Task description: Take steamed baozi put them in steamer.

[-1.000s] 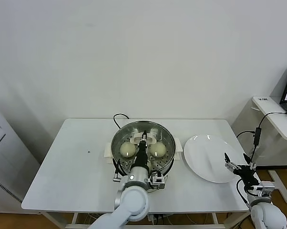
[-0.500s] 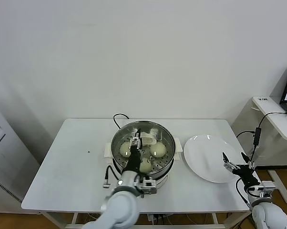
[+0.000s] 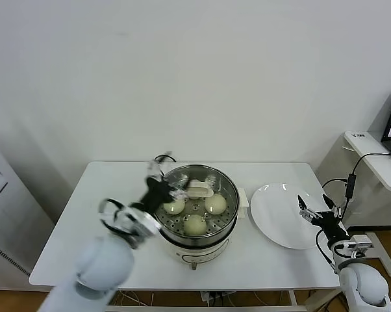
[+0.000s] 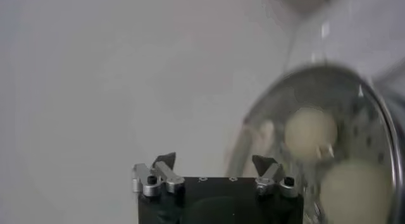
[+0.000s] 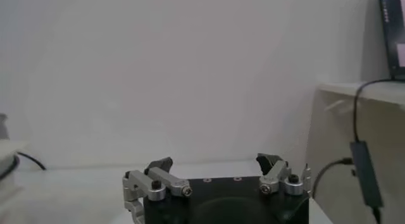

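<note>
The steamer [image 3: 228,224] stands mid-table, and several cream-white baozi lie on its perforated tray: one on the left [image 3: 174,206], one on the right [image 3: 215,204] and one in front [image 3: 195,225]. My left gripper [image 3: 162,182] hovers at the steamer's left rim, open and empty. In the left wrist view the left gripper [image 4: 214,163] is over bare table, with the steamer [image 4: 370,127] and two baozi [image 4: 310,131] off to one side. My right gripper [image 3: 315,211] waits open beside the plate's right edge; the right wrist view shows the right gripper [image 5: 216,163] holding nothing.
An empty white plate [image 3: 280,214] lies right of the steamer. A black cord [image 3: 163,158] runs off behind the steamer. The white table [image 3: 98,221] ends close in front. A side desk [image 3: 377,159] with a hanging cable [image 3: 350,185] stands at the far right.
My left gripper has opened, leaving the glass lid on the steamer. It has drawn back from the lid's handle to the left rim. The right gripper has barely shifted.
</note>
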`<move>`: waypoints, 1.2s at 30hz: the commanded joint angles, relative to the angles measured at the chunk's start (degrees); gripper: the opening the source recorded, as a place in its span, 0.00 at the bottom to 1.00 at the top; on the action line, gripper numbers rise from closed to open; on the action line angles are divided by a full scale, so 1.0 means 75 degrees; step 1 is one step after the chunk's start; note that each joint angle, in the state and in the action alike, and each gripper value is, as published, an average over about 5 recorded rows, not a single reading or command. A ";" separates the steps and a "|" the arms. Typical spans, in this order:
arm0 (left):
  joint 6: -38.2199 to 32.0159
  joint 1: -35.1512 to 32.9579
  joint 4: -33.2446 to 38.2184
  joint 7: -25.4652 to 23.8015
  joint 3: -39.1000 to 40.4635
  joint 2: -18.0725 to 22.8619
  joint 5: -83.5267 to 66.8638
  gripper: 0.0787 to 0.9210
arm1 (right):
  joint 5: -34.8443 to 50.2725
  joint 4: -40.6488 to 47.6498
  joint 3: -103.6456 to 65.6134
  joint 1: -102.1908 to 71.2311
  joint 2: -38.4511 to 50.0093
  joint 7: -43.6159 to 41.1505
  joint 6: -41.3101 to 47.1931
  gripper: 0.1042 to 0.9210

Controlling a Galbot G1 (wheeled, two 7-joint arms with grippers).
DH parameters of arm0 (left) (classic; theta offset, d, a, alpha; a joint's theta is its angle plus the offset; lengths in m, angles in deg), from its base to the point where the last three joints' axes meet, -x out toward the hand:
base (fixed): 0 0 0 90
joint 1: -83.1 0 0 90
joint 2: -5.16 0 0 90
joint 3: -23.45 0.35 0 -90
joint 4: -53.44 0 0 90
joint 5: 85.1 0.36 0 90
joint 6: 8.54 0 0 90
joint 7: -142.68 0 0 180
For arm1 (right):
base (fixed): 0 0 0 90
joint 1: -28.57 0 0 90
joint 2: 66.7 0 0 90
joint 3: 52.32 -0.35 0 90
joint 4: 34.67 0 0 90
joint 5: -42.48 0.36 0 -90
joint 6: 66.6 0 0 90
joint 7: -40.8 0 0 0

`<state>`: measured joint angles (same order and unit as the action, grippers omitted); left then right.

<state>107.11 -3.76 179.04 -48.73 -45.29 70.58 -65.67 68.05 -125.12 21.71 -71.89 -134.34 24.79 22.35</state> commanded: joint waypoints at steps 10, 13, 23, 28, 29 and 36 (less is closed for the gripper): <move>-0.1735 -0.1161 -0.3812 0.1460 -0.2790 -0.1345 -0.6556 0.88 | -0.0218 -0.0194 0.0467 0.0202 0.0240 0.0766 0.0524 0.88; -0.1778 -0.1110 -0.4293 0.1387 -0.2569 -0.1348 -0.6435 0.88 | -0.0209 -0.0262 0.0559 0.0173 0.0275 0.0970 0.0677 0.88; -0.1473 -0.1082 -0.4659 0.1219 -0.2343 -0.1153 -0.6732 0.88 | -0.0224 -0.0249 0.0763 0.0066 0.0263 0.1062 0.0820 0.88; -0.1422 -0.1043 -0.4630 0.1243 -0.2386 -0.1135 -0.6735 0.88 | -0.0233 -0.0233 0.0801 0.0064 0.0274 0.1061 0.0863 0.88; -0.1410 -0.1044 -0.4638 0.1248 -0.2388 -0.1140 -0.6736 0.88 | -0.0253 -0.0226 0.0796 0.0068 0.0273 0.1046 0.0867 0.88; -0.1371 -0.1081 -0.4522 0.1244 -0.2410 -0.1142 -0.6764 0.88 | -0.0354 -0.0218 0.0794 0.0067 0.0304 0.1021 0.0989 0.88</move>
<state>97.00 -11.54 146.85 -39.43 -62.97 62.25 -114.24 66.06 -126.80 27.21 -71.39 -132.28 32.00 28.54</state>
